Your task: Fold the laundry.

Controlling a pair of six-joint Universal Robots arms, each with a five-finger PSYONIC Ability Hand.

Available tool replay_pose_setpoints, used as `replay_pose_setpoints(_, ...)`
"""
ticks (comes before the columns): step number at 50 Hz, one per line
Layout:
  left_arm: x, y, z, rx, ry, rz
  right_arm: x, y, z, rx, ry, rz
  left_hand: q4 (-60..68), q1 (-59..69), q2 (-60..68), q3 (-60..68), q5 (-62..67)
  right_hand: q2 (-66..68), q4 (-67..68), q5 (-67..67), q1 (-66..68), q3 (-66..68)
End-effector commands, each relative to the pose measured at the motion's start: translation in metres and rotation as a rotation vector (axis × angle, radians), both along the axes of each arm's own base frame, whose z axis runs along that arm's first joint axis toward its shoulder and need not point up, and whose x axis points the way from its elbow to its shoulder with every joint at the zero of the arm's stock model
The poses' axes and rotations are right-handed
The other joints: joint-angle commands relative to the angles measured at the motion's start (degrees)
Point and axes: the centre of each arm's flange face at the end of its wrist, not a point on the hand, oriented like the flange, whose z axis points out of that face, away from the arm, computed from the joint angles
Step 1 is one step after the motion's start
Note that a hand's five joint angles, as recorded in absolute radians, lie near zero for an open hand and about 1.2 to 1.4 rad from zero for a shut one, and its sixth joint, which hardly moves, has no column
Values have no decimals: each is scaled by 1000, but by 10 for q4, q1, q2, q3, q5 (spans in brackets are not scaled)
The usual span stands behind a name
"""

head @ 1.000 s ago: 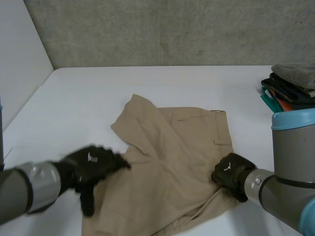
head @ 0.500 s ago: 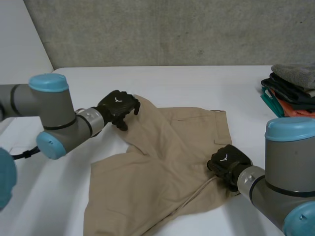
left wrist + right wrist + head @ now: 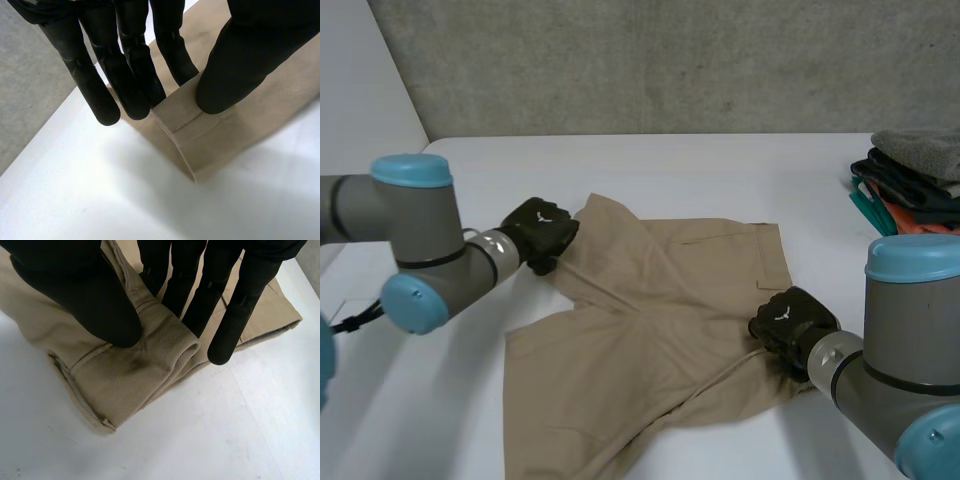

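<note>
I count one garment on the tabletop (image 3: 720,160): a pair of tan shorts (image 3: 660,330) spread mostly flat across the middle and reaching toward the near edge, with its waistband side toward the right edge. Two robot hands are on it. My left robot hand (image 3: 538,232) is at the far-left corner of the shorts. In its wrist view the thumb (image 3: 245,65) presses on top of a doubled-over hem while the fingers (image 3: 130,75) close against the cloth from the other side, so it is clamped on that corner. My right robot hand (image 3: 790,322) is at the edge of the shorts nearest the right side of the tabletop. Its wrist view shows the thumb (image 3: 75,295) bearing down on a rolled fold of thick twill and the fingers (image 3: 200,295) set against the fold's other side, pinching the cloth. One stack of folded clothes (image 3: 915,180) sits at the far right edge of the tabletop, well apart from the shorts, with a grey piece on top.
</note>
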Motion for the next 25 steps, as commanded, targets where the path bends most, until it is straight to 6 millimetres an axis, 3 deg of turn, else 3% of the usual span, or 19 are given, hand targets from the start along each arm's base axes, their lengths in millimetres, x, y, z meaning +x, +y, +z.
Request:
replay_pose_setpoints(1, 20, 19, 6, 5, -77, 48, 4, 10, 3, 7, -1, 24, 113, 138, 116, 119, 136, 128, 113, 113, 164, 116)
replay_pose_setpoints(7, 36, 17, -5, 26, -184, 139, 5, 14, 4, 18, -11, 29, 113, 138, 116, 119, 136, 128, 113, 113, 164, 116)
replay_pose_setpoints(13, 38, 20, -12, 55, -224, 144, 4, 14, 7, 11, -21, 20, 95, 120, 98, 101, 118, 128, 113, 113, 164, 116)
replay_pose_setpoints(14, 38, 21, -10, 56, -218, 144, 4, 13, 7, 9, -23, 16, 58, 83, 61, 64, 81, 128, 113, 113, 164, 116)
replay_pose_setpoints(15, 35, 24, -6, 65, -201, 142, 4, 13, 8, 7, -28, 14, -147, -122, -144, -141, -124, 128, 113, 113, 164, 116)
replay_pose_setpoints(18, 34, 30, 9, 76, -141, 156, 4, 10, 11, 2, -51, -3, -587, -562, -584, -581, -564, 128, 113, 113, 164, 116)
replay_pose_setpoints(25, 47, 50, 49, 138, 19, 249, 5, 7, 13, 8, -117, -43, -587, -562, -584, -581, -564, 128, 113, 113, 164, 116)
